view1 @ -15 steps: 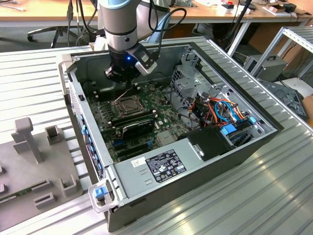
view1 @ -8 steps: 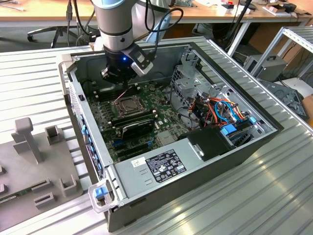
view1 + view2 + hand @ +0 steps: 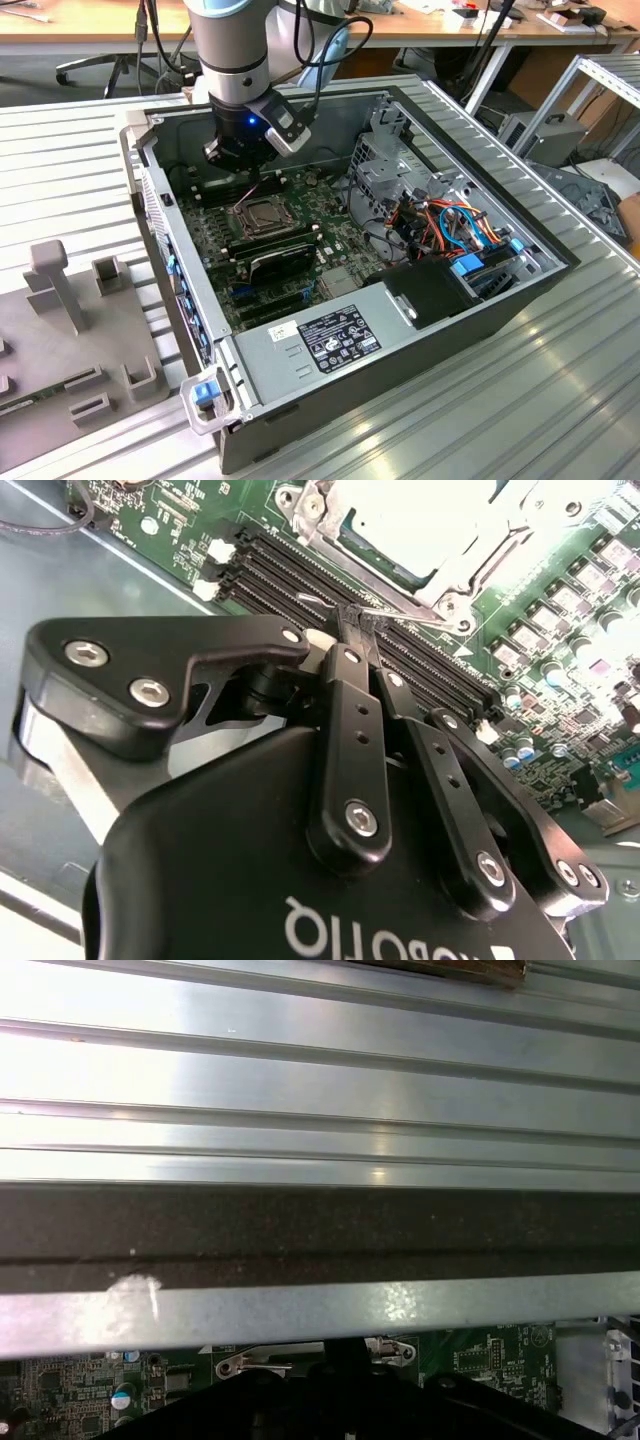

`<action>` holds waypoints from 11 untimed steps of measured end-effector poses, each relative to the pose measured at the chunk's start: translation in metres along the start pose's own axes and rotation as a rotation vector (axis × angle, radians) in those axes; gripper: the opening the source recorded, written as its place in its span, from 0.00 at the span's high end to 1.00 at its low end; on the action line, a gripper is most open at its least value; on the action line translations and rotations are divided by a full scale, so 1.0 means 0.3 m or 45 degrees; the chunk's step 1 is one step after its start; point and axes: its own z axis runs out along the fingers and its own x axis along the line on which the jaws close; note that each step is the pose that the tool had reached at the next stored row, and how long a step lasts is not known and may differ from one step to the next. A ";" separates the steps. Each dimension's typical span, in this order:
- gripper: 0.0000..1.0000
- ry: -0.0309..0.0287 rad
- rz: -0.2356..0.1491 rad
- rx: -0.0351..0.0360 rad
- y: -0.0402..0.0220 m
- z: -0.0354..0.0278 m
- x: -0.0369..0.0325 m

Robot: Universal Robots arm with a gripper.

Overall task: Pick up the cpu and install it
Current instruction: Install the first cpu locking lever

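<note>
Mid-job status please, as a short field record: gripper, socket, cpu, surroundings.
gripper: shut, tips beside a thin metal lever at the socket's edge; whether it grips it, cannot tell
position: low inside the open computer case, just behind the socket
cpu: cannot tell whether it sits in the socket; glare on the socket's centre in the second wrist view
memory slots: empty, beside the socket

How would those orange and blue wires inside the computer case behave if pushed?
Probably floppy: the wires loop in loose curves. Likely light, but tethered at their ends inside the case, so they may spring back.
</note>
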 end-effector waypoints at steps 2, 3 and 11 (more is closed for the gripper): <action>0.89 -0.0001 -0.001 0.0052 0.000 0.000 0.000; 0.89 0.0001 -0.001 0.0059 0.000 0.000 0.000; 0.89 0.0797 0.006 0.0074 0.000 0.003 0.000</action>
